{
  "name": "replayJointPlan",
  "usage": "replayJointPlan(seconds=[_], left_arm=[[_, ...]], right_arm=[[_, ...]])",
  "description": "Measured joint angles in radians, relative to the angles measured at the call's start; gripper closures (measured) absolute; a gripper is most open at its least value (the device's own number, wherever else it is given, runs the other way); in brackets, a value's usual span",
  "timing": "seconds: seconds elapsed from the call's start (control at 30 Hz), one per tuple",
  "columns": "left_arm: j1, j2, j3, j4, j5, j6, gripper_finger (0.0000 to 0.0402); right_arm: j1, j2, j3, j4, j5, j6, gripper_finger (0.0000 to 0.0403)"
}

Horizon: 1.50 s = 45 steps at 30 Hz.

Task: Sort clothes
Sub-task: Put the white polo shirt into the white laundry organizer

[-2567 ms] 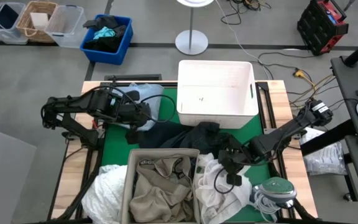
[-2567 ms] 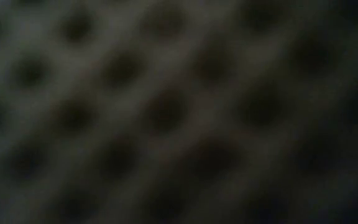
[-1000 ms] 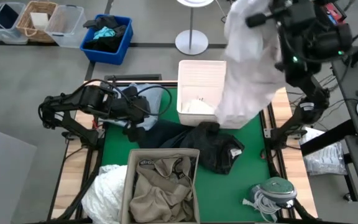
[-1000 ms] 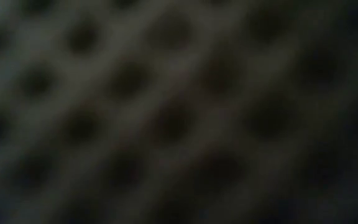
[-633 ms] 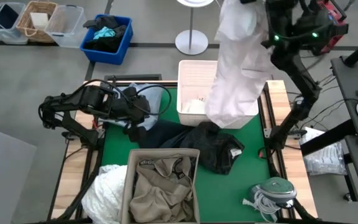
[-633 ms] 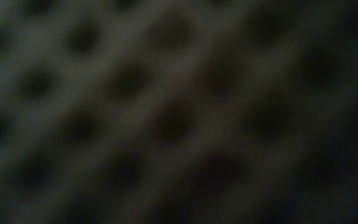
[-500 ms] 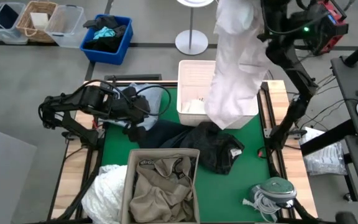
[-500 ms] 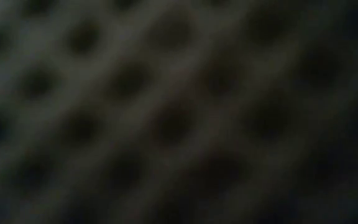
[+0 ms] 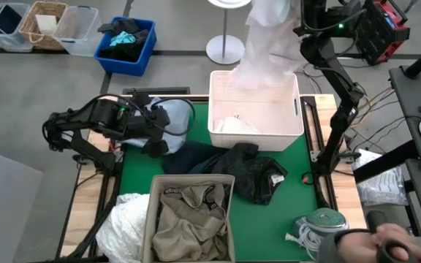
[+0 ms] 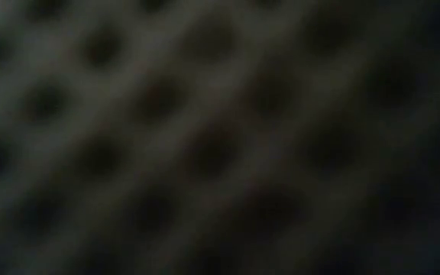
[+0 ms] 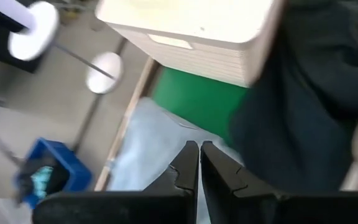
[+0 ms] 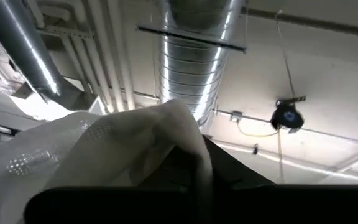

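On the green-topped table [image 9: 298,157] stands a white bin [image 9: 255,103]. The right claw [image 9: 295,14], raised high, pinches a white garment [image 9: 267,44] hanging straight down into that bin. The left claw [image 11: 199,163], pressed together, hovers over the light blue shirt [image 11: 148,152].

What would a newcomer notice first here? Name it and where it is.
The white garment hanging from the raised right gripper, high over the white bin at the table's far edge. Next, the left gripper, shut, low over the light blue shirt on the left, and the beige bin of khaki pieces in front.
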Motion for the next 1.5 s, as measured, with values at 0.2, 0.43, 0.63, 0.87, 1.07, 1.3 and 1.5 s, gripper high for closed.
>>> replayJointPlan(seconds=[0.2,0.43,0.63,0.87,1.07,1.3,1.5], left_arm=[[0.009,-0.008,0.0,0.0,-0.235,0.07,0.0402],[0.175,-0.008,0.08,0.089,-0.327,0.048,0.0402],[0.258,-0.007,0.203,0.195,-0.28,0.059,0.0402],[0.276,-0.006,0.321,0.203,-0.277,0.115,0.0402],[0.275,-0.007,0.346,0.202,-0.274,0.12,0.0402],[0.275,0.008,0.342,0.148,-0.274,0.121,0.0402],[0.275,0.032,0.341,0.091,-0.27,0.121,0.0402]], right_arm=[[0.019,-0.033,0.0,-0.056,0.001,0.204,0.0394],[0.019,-0.109,0.0,-0.293,-0.002,0.47,0.0394],[0.019,-0.155,0.0,-0.595,-0.018,0.618,0.0394],[0.019,-0.18,0.0,-0.872,-0.129,0.82,0.0394],[0.019,-0.185,0.0,-1.093,-0.175,0.903,0.0394],[0.019,-0.162,0.0,-1.372,-0.265,0.983,0.0394],[0.021,-0.119,-0.001,-1.649,-0.369,1.016,0.0394]])
